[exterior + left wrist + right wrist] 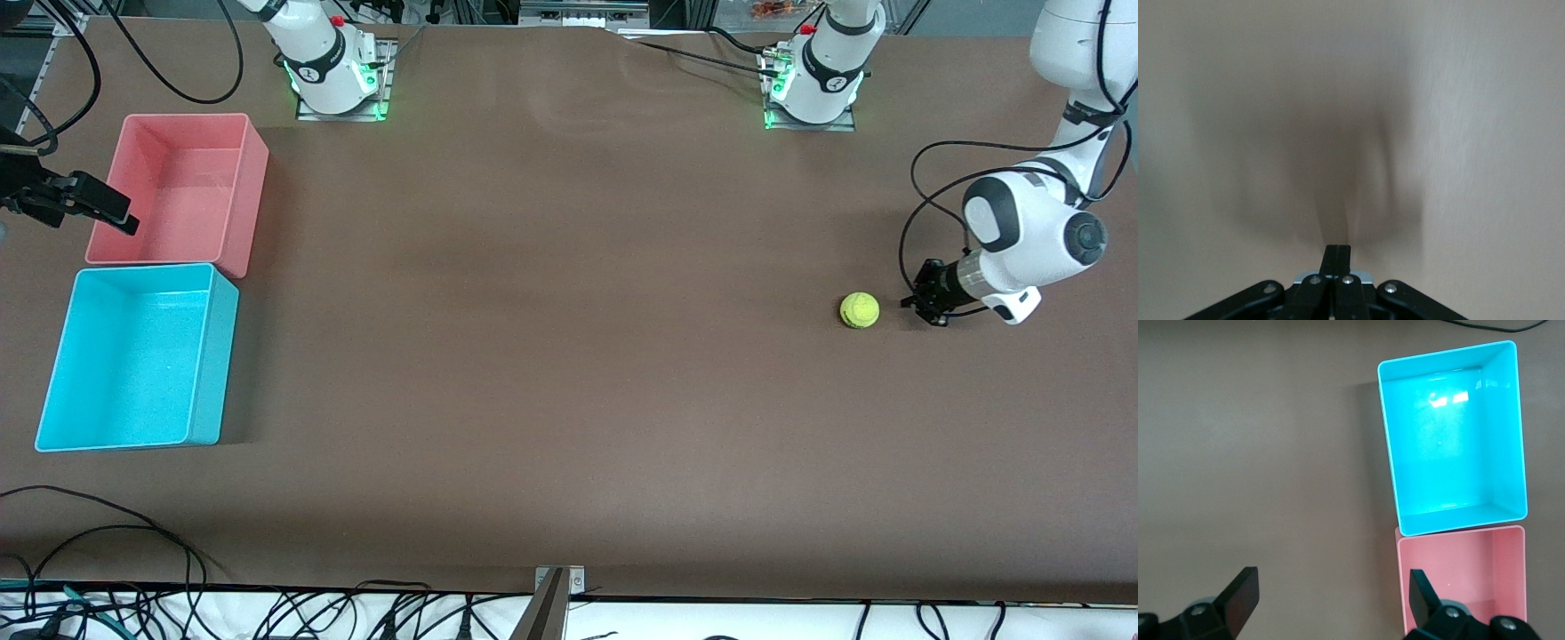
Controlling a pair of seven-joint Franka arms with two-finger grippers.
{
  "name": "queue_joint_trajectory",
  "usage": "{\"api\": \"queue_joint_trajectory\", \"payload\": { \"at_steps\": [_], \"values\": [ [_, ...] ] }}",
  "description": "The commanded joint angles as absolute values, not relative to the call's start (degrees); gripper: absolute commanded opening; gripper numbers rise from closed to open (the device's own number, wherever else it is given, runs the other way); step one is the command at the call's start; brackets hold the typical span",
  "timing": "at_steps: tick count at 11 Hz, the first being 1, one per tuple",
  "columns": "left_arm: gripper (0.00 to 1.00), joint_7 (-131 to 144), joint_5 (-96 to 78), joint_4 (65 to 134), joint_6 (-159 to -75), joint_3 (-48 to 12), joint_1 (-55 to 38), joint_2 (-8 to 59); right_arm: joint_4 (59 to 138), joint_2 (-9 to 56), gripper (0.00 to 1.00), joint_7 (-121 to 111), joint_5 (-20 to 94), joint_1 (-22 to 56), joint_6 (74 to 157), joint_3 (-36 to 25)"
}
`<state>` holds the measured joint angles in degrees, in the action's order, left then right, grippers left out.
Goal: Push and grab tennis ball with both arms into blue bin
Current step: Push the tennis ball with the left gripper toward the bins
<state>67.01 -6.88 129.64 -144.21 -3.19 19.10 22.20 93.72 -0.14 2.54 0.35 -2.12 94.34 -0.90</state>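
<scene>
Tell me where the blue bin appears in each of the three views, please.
Front view: the blue bin stands at the right arm's end of the table, nearer the camera than the pink bin.
Left wrist view: not in it.
Right wrist view: it adjoins the pink bin.
Shared landmark: the pink bin.

The tennis ball [860,310] — small, fuzzy, yellow-green with a dark mark — rests on the table toward the left arm's end. The blue bin [53,378] — a light cyan rectangular tub, upright with its top open — stands well apart at the right arm's end, holding nothing.
</scene>
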Motion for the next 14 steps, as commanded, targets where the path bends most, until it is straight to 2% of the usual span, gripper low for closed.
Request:
{"api": "queue_joint_trajectory", "payload": {
  "at_steps": [1, 2, 3, 5, 7, 12, 14],
  "values": [
    [0.0, 83.9, -7.7, 135.5, -151.2, -13.1, 18.5, 21.0, 92.4, 0.4, 1.0, 3.2, -0.4, -2.1, 93.3, -0.9],
    [0.0, 92.7, -7.4, 135.5, -151.3, -16.5, 16.8, 21.4, 92.4, 0.3, 1.0, 3.1, -0.4, -2.1, 93.3, -0.8],
    [0.0, 99.2, -7.1, 135.1, -151.3, -17.2, 13.5, 21.4, 92.4, 0.4, 1.0, 3.0, -0.4, -2.1, 93.3, -0.8],
    [0.0, 105.1, -7.0, 134.0, -151.1, -17.4, 9.4, 21.2, 92.4, 0.4, 1.0, 3.0, -0.4, -2.1, 93.3, -0.8],
    [0.0, 104.6, -6.9, 134.1, -149.8, -17.3, 9.4, 18.9, 92.4, 0.4, 1.0, 3.1, -0.5, -2.1, 93.3, -0.8],
    [0.0, 86.5, -6.9, 133.9, -145.4, -17.1, 17.0, 12.5, 92.4, 2.5, 1.0, 3.5, 0.3, -2.0, 95.0, -0.8],
    [0.0, 76.9, -6.9, 130.4, -141.2, -17.0, 21.3, 11.3, 92.4, 4.6, 1.0, 3.4, 3.5, -2.1, 98.9, -0.8]
  ]
}}
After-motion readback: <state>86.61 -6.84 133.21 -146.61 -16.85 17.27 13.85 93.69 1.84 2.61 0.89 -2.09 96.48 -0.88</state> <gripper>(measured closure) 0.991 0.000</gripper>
